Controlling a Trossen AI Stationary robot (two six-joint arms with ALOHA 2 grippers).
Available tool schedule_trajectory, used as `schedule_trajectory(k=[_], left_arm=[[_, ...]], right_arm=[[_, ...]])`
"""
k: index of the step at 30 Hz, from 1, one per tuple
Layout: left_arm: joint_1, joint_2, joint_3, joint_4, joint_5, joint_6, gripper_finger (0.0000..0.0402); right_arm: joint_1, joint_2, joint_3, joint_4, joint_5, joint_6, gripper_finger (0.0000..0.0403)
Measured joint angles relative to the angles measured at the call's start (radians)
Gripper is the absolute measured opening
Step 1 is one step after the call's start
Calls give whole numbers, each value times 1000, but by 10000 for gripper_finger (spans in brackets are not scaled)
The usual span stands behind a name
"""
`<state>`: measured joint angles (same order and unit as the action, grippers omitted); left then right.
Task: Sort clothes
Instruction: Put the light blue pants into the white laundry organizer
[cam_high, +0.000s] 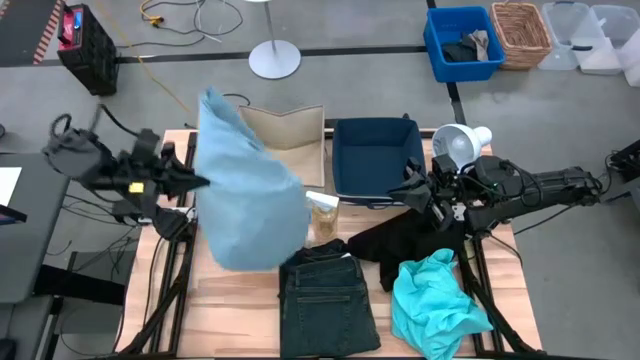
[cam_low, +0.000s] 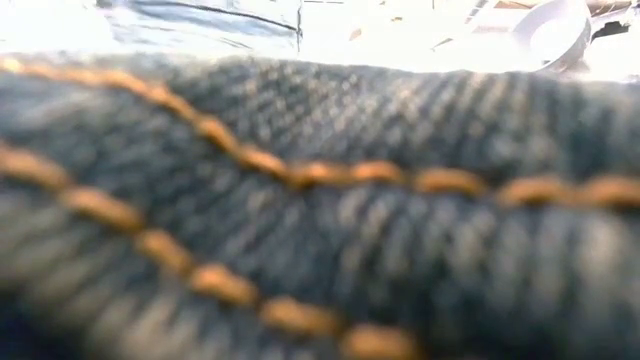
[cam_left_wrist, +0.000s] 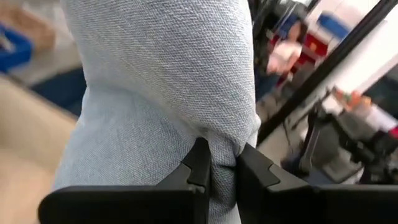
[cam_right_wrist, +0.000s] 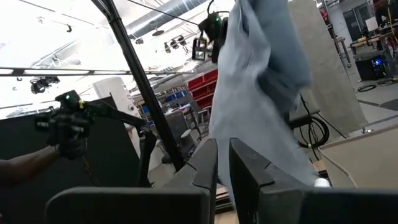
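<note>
The left gripper, fingers clamped on the pale blue cloth, lifts it above the desk; jeans, black garment and turquoise top lie unsorted beside the right gripper, fingers nearly together.

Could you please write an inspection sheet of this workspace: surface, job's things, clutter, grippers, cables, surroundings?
Surface: wooden slatted table, mostly covered.
Job's things: pale blue cloth piece lifted, hanging over the beige fabric box; dark indigo denim jeans flat at the table's near edge, filling the low view; black soft garment and bright turquoise top on the table.
Clutter: navy fabric box; small yellowish item, too small to identify.
Grippers: left gripper shut on the cloth; right gripper raised off the table, fingers nearly closed, holding nothing.
Cables: yellow cable on floor.
Surroundings: blue plastic bin, wicker basket, round stand base.
</note>
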<state>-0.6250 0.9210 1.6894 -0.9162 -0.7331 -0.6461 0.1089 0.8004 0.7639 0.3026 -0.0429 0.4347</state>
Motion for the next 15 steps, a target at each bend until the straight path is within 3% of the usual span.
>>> schedule_trajectory(k=[9, 15], left_arm=[[0, -29, 2, 364, -25, 315, 31], [0, -25, 2, 511, -32, 456, 31]], right_arm=[[0, 0, 0, -3, 0, 3, 56], [0, 0, 0, -3, 0, 3, 56]])
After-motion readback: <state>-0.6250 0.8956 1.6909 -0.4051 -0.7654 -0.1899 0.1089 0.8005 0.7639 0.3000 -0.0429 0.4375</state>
